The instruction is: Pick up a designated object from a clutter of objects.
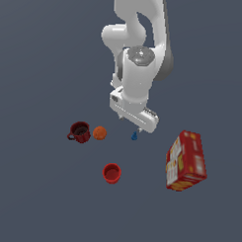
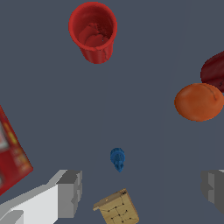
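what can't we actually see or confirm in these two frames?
- Small tan block: absent from the exterior view, where the arm probably covers it; cut by the wrist view's edge.
- Dark red mug: only a sliver in the wrist view, cut by the edge.
- Big red box: cropped in the wrist view.
- Tiny blue piece: too small for shape detail in the exterior view.
- Gripper: its height above the floor is unclear.

Flat, even, shadowless simulator light

The tiny blue cone-like piece (image 1: 134, 137) (image 2: 117, 159) lay alone on the grey tabletop (image 1: 41, 199), between the orange ball (image 1: 99, 133) (image 2: 199, 102) and the big red box (image 1: 186, 161) (image 2: 11, 153), a small tan block (image 2: 117, 208) just beside it.
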